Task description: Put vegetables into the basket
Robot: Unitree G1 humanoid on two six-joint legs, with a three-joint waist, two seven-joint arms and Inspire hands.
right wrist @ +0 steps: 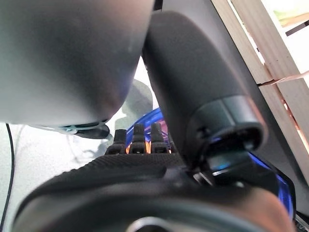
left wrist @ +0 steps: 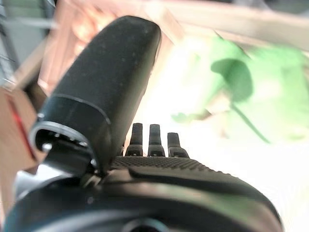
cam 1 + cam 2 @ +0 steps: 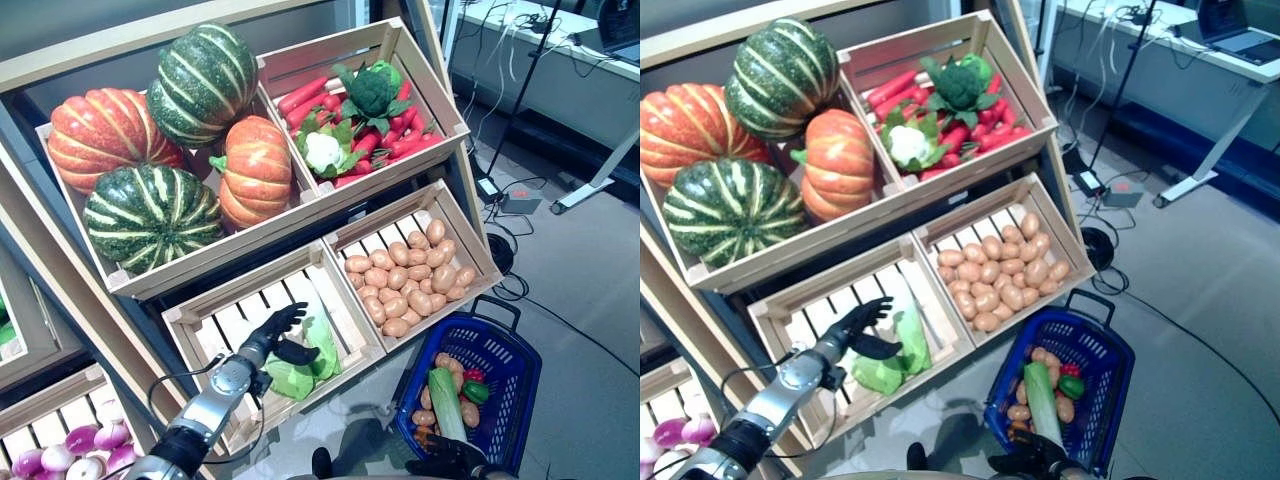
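Note:
Green leafy vegetables [image 3: 303,374] lie in the lower left wooden crate [image 3: 205,318], and they also show past the fingers in the left wrist view [image 2: 263,92]. My left hand [image 3: 268,338] hovers in that crate with fingers spread and straight, its thumb just above the greens. The blue basket [image 3: 521,371] sits at the lower right, holding a long green vegetable [image 3: 446,404], potatoes and small peppers. My right hand [image 3: 452,459] is at the basket's near rim, fingers open and straight. A strip of the basket's blue rim [image 1: 153,117] shows beyond those fingers in the right wrist view.
A crate of potatoes [image 3: 408,276] stands beside the greens. Above are pumpkins [image 3: 160,150] and a crate with red roots, broccoli and cauliflower [image 3: 365,110]. Onions [image 3: 70,458] lie at the lower left. Desks and cables are on the floor to the right.

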